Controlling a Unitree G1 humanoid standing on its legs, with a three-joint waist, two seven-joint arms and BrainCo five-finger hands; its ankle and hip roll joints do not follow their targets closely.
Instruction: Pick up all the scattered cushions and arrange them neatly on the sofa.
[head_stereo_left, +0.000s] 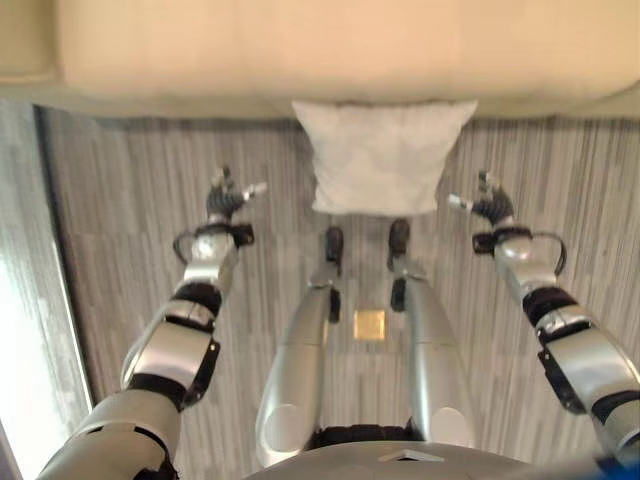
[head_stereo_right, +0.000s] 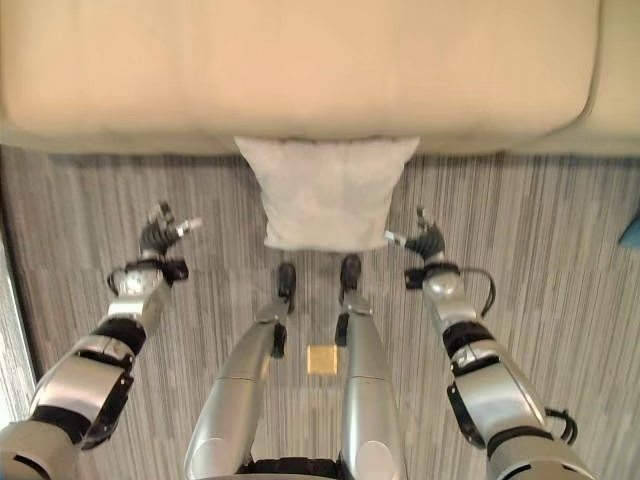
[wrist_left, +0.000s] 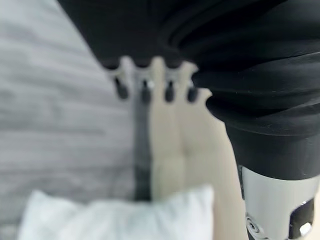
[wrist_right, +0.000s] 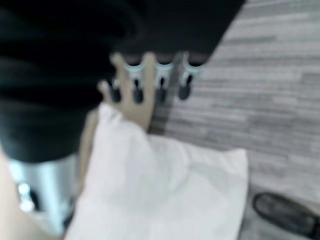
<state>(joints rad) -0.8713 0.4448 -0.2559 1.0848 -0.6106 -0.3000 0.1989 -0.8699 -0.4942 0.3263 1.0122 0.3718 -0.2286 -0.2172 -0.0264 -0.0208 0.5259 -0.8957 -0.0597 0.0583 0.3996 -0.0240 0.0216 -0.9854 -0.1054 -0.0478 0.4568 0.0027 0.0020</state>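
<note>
Left eye view: cushion (head_stereo_left: 380, 158) leaning, top edge against sofa (head_stereo_left: 260, 50).

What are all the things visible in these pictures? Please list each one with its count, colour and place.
cushion: one, white, on the floor, leaning against the sofa front, between the two hands.
sofa: one, beige, across the far side of the scene.
floor: grey striped planks, under everything.
small square thing: one, yellowish, on the floor nearer the robot than the cushion.
blue thing: one, at the right edge, partly cut off.
left hand: open, left of the cushion, apart from it.
right hand: open, right of the cushion, apart from it.
</note>
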